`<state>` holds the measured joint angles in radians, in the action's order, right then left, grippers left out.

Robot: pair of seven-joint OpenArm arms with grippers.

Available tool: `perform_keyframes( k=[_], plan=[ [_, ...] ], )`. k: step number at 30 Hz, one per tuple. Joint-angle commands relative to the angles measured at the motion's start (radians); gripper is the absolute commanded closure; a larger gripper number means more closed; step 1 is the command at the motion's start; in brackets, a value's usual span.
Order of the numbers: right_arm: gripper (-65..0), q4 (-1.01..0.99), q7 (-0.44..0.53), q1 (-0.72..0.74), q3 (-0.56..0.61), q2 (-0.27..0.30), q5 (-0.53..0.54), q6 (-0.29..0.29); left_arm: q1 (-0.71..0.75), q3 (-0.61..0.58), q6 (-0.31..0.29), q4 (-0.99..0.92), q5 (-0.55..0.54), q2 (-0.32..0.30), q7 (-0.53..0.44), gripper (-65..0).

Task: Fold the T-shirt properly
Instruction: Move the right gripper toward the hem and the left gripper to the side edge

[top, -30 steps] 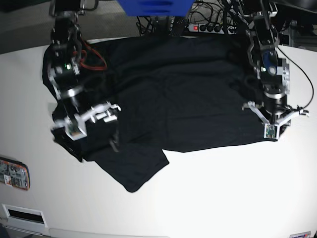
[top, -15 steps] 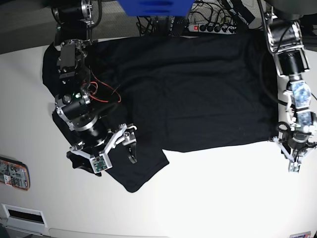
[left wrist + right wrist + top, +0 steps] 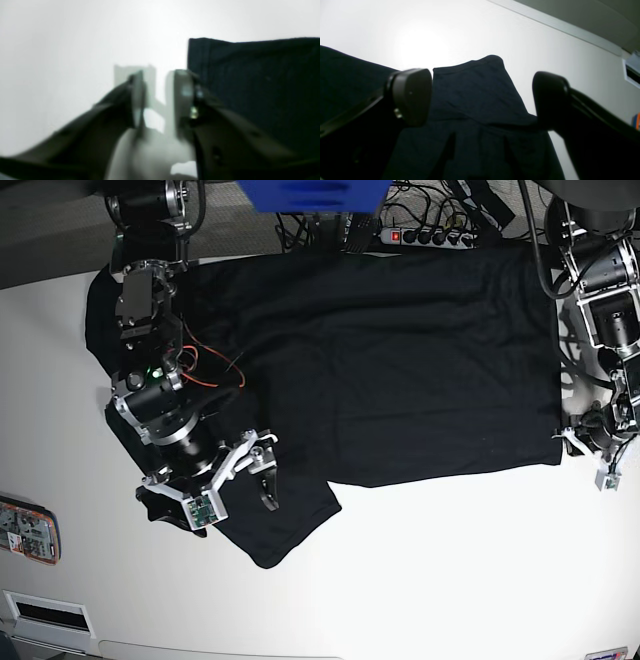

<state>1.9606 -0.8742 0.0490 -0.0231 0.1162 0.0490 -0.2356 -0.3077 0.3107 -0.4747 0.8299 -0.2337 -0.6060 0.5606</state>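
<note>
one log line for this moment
left tool: off cloth, by hem corner | right tool: open above sleeve | black cloth T-shirt: flat, unfolded

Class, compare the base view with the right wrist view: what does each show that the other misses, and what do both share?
Only the base view shows the whole plain black cloth T-shirt spread out, the left gripper beside its corner, a white power strip and a blue object at the top edge.

Only the right wrist view shows close up the wide gap between the right gripper pads, above a sleeve.

Both show the white table, the T-shirt and the right gripper.

Black-and-silver arms (red wires)
</note>
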Motion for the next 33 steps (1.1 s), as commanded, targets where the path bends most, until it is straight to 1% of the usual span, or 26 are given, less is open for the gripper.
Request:
perform_keyframes(
  k=[1,4,5,6,9,10,11,13,17,19,22,27,33],
  plan=[
    [-59.6,0.016,0.028,0.007,-0.002,0.001,0.005,0.005,-0.02,-0.021,0.0,0.015,-0.011,-0.028,-0.02,-28.5],
    [-59.6,0.016,0.033,-0.031,-0.004,0.001,0.005,0.005,-0.017,-0.095,-0.002,0.013,-0.006,-0.03,-0.02,-38.7],
    [-59.6,0.016,0.033,-0.034,-0.007,0.001,0.005,0.005,-0.008,-0.124,-0.002,0.013,-0.006,-0.03,-0.02,-40.5],
    [-59.6,0.016,0.033,-0.036,-0.008,0.001,0.005,0.005,-0.003,-0.15,-0.002,0.012,-0.01,-0.03,-0.035,-41.1],
    [-59.6,0.016,0.033,-0.041,-0.008,0.001,0.005,0.005,0.002,-0.21,-0.002,0.001,-0.013,-0.024,-0.118,-41.1],
    [-59.6,0.016,0.033,-0.041,-0.008,0.001,0.005,0.005,0.002,-0.222,-0.002,-0.017,-0.014,-0.022,-0.127,-41.1],
    [-59.6,0.016,0.033,-0.041,-0.008,0.001,0.005,0.005,-0.005,-0.236,-0.002,-0.042,-0.014,-0.021,-0.127,-41.1],
    [-59.6,0.016,0.033,-0.041,-0.01,0.001,0.005,0.005,-0.02,-0.247,-0.002,-0.088,-0.016,0.004,-0.127,-41.1],
    [-59.6,0.016,0.033,-0.042,-0.01,0.001,0.005,0.005,-0.028,-0.247,-0.002,-0.097,-0.016,0.027,-0.127,-41.1],
    [-59.6,0.016,0.033,-0.042,-0.01,0.001,0.005,0.005,-0.028,-0.241,-0.002,-0.09,-0.017,0.042,-0.127,-41.1],
    [-59.6,0.016,0.033,-0.041,-0.005,0.001,0.005,0.005,-0.028,-0.236,0.0,-0.034,-0.017,0.041,-0.127,-41.1],
    [-59.6,0.016,0.033,-0.041,-0.01,0.001,0.005,0.005,0.035,-0.137,0.0,0.087,-0.017,0.045,-0.126,-41.2],
    [-59.6,0.016,0.031,-0.039,-0.008,0.001,0.005,0.005,0.06,-0.121,0.001,0.142,-0.017,0.044,-0.126,-41.2]
  ],
)
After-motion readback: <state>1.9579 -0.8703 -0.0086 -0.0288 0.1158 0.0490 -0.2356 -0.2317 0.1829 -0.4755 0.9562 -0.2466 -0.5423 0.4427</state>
